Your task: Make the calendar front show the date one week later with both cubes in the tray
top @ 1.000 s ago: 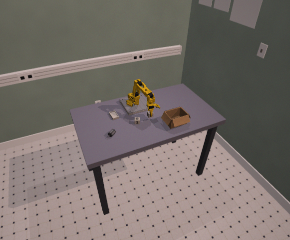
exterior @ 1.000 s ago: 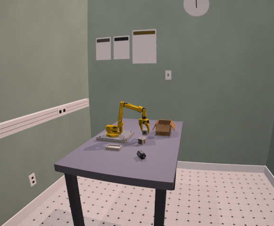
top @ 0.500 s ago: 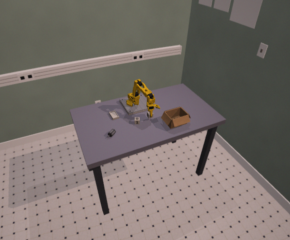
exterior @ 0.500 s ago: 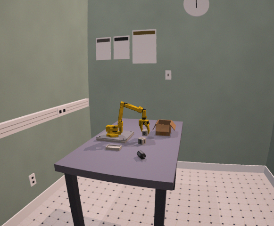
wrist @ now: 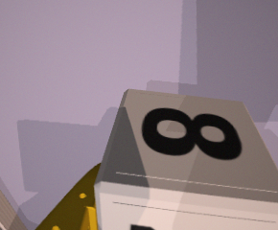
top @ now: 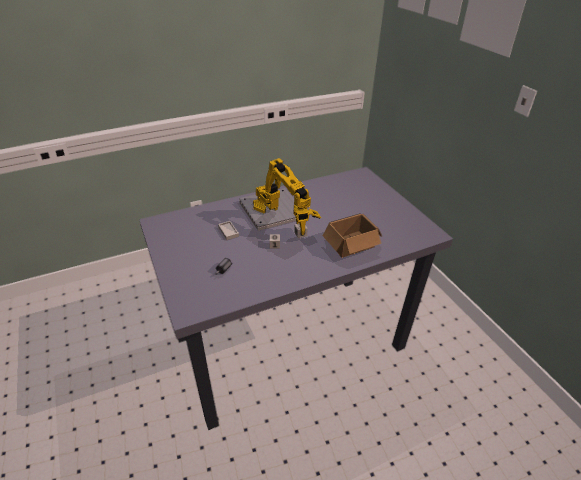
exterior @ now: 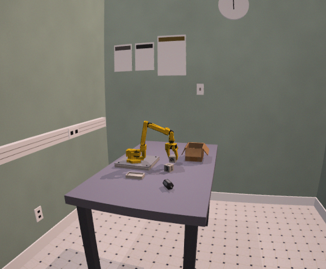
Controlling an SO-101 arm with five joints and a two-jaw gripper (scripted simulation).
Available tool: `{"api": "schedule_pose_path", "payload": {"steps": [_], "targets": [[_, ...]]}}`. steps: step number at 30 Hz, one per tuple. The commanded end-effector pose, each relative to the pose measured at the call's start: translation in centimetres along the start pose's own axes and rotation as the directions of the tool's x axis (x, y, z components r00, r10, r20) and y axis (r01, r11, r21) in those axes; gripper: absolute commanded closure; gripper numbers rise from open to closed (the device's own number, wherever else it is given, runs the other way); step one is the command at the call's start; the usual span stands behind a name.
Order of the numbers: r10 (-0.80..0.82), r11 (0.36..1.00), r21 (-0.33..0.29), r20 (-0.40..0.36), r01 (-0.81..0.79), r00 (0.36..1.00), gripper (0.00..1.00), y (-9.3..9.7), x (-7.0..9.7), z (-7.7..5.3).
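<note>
My gripper (exterior: 171, 156) is shut on a white number cube (wrist: 192, 168) and holds it low over the table, to the right of the arm's base plate. In the wrist view the cube fills the lower right of the frame and its visible face shows an 8. The same cube shows in the exterior view (exterior: 172, 158) between the fingers. A second number cube (exterior: 168, 167) sits on the table just in front of it, also seen in the top view (top: 275, 239). The shallow white tray (exterior: 134, 174) lies empty to the left, in front of the base plate.
An open cardboard box (exterior: 194, 151) stands to the right of the gripper. A small dark cylinder (exterior: 168, 184) lies nearer the table's front. The arm's grey base plate (exterior: 136, 162) is at the back left.
</note>
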State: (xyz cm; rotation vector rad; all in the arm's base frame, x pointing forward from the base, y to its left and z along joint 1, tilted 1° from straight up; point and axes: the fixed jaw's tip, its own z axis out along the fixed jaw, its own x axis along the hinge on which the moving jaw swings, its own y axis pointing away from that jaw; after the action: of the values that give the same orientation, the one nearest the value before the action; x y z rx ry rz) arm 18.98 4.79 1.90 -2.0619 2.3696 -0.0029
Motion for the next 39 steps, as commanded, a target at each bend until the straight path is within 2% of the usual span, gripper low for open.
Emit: {"api": "schedule_pose_path", "payload": {"steps": [1, 39], "targets": [[-0.008, 1.0, -0.021, -0.007, 0.008, 1.0, 1.0, 0.4, 0.0, 0.6], [-0.008, 1.0, -0.021, -0.007, 0.008, 1.0, 1.0, 0.4, 0.0, 1.9]]}}
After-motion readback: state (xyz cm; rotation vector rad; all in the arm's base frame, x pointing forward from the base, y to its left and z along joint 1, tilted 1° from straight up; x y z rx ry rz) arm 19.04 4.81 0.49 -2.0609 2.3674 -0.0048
